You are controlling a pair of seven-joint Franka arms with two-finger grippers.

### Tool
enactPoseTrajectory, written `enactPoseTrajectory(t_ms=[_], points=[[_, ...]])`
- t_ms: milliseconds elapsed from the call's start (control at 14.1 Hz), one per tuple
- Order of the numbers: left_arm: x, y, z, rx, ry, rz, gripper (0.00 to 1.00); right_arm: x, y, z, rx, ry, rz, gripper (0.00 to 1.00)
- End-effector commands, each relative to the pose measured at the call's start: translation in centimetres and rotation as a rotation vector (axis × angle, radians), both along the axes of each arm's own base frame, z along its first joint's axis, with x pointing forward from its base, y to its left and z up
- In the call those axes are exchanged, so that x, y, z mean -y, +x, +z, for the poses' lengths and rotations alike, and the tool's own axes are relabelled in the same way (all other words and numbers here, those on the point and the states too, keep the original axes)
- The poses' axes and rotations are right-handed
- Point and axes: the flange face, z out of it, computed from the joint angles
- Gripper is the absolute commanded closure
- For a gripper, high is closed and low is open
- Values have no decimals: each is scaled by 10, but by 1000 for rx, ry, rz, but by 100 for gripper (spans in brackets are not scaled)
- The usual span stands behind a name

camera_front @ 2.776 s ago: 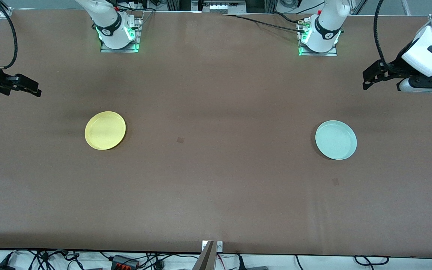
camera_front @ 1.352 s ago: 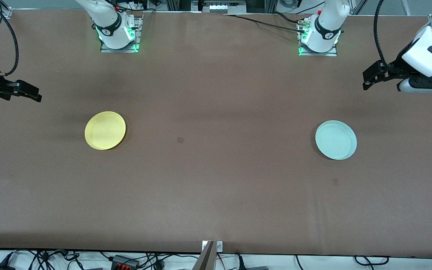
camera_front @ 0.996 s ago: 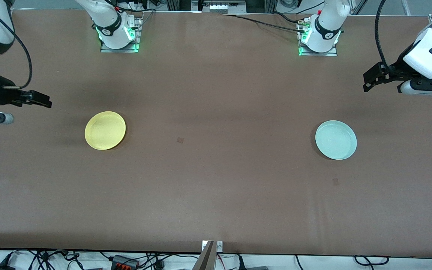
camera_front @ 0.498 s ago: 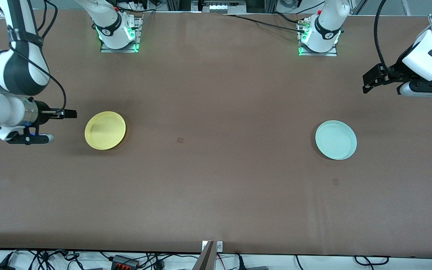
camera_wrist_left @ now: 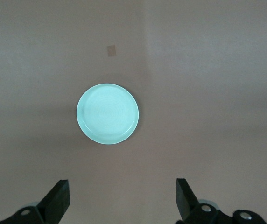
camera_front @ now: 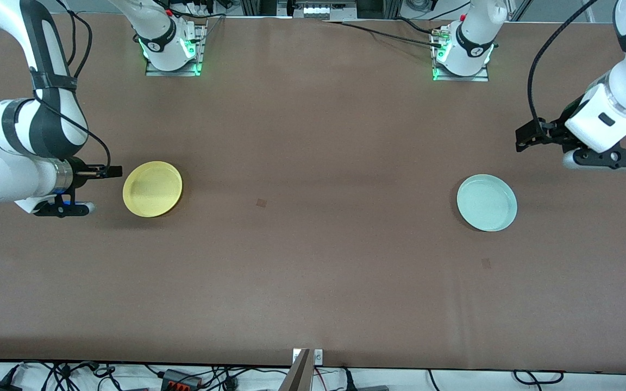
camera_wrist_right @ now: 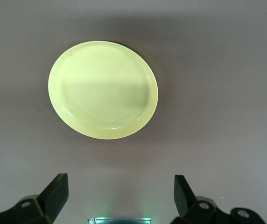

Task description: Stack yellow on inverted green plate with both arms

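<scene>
The yellow plate (camera_front: 152,189) lies rim up on the brown table toward the right arm's end; the right wrist view shows it whole (camera_wrist_right: 103,88). My right gripper (camera_front: 113,172) is still high in the air, short of its rim, open and empty (camera_wrist_right: 119,186). The green plate (camera_front: 487,202) lies toward the left arm's end, hollow side up, also seen in the left wrist view (camera_wrist_left: 108,113). My left gripper (camera_front: 523,140) is in the air over bare table beside that plate, open with nothing between its fingers (camera_wrist_left: 122,191).
The two arm bases (camera_front: 171,50) (camera_front: 461,54) stand at the table's back edge. Small dark marks (camera_front: 261,202) (camera_front: 486,263) show on the brown tabletop (camera_front: 313,136). A metal bracket (camera_front: 302,369) and cables sit at the edge nearest the camera.
The right arm has swung in from the table's end and brought its gripper down toward the yellow plate. The left arm has come down toward the green plate. Neither plate has moved.
</scene>
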Motion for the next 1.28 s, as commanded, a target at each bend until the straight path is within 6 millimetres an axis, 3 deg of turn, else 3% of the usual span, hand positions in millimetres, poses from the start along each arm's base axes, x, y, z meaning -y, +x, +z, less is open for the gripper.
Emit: enactPoseTrajectory(t_ms=[0,142,285,427,498,641,925,1210], points=[[-7,19,-10,-18,22,4,0,5,4,-30,-37,0,-11,0],[-44,29,-46,-89,19,51,0,17,3,-50,-69,2,-30,0],[-63,45,-78,-105,17,73,0,27,3,-72,-88,4,-44,0],[-98,58,-127,-110,-12,4,0,37,3,-96,-99,27,-68,0],[-122,61,-147,-80,-20,-13,0,43,3,-106,-104,41,-88,0],[-147,57,-184,-21,-28,-67,0,51,2,-123,-106,45,-103,0],[-163,32,-252,0,-39,-91,0,56,-2,-148,-124,47,-113,0],[-158,4,-310,39,-44,-160,1,57,-1,-167,-114,92,-148,0]])
